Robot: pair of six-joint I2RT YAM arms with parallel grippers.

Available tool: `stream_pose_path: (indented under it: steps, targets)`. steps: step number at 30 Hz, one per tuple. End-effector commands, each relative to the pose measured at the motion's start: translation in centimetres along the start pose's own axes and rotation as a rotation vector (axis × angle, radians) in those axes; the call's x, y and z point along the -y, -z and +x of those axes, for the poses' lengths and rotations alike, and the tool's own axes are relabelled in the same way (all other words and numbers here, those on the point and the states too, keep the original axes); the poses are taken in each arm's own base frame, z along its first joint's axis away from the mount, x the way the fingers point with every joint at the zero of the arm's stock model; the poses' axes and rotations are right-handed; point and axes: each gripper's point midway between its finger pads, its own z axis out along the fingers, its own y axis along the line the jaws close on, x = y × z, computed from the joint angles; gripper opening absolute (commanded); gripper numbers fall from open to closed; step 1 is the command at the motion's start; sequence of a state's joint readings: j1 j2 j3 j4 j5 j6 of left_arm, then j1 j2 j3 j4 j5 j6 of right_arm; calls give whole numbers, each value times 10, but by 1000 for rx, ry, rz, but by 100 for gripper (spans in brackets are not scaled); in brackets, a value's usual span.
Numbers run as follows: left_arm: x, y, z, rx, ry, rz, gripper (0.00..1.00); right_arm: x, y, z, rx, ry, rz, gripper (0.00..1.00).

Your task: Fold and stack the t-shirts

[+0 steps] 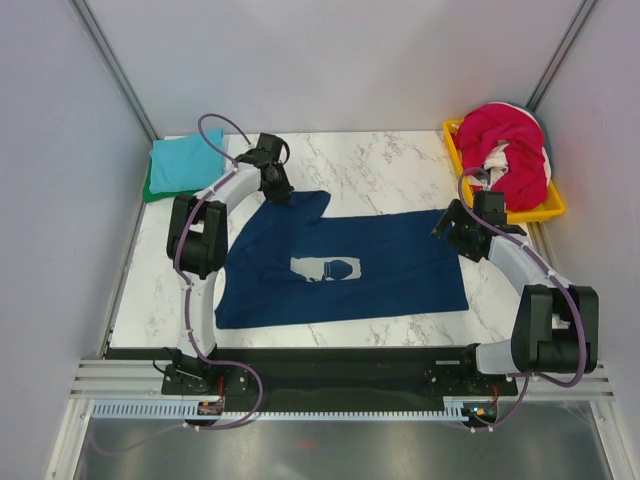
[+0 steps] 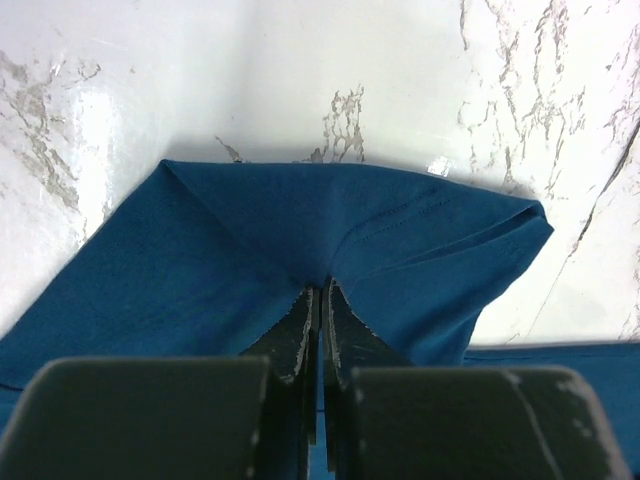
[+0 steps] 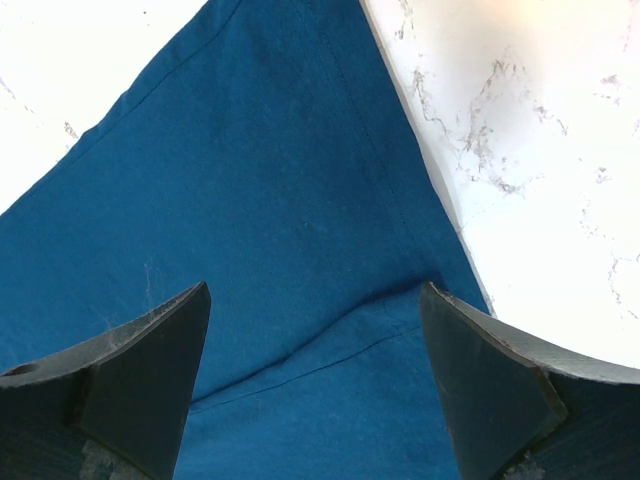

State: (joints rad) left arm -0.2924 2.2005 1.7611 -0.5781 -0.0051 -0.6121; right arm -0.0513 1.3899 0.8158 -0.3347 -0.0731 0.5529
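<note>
— What did you count in cloth?
— Five: one navy tee (image 1: 400,270), one teal tee (image 1: 185,160), one green tee (image 1: 149,189), one magenta-red tee (image 1: 510,135), one white tee (image 1: 497,160).
— And the rest?
— One yellow tray (image 1: 545,211), one table (image 1: 380,165), two arms: left arm (image 1: 200,240), right arm (image 1: 530,280).

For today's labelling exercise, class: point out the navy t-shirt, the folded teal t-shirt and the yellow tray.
navy t-shirt (image 1: 400,270), top view, plain cloth right of the print.
teal t-shirt (image 1: 185,160), top view, middle of the folded cloth.
yellow tray (image 1: 535,213), top view, its near rim.
</note>
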Motion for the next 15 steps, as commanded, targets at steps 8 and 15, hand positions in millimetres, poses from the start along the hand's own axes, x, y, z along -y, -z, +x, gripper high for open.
stream_pose_path:
  steps: [8,15]
  targets:
    - [11,52,-17,73,-46,51,2,-25,-17,-57,77,-31,2,93]
    - [2,80,-17,101,-16,52,2,-21,-55,-102,108,10,132,82]
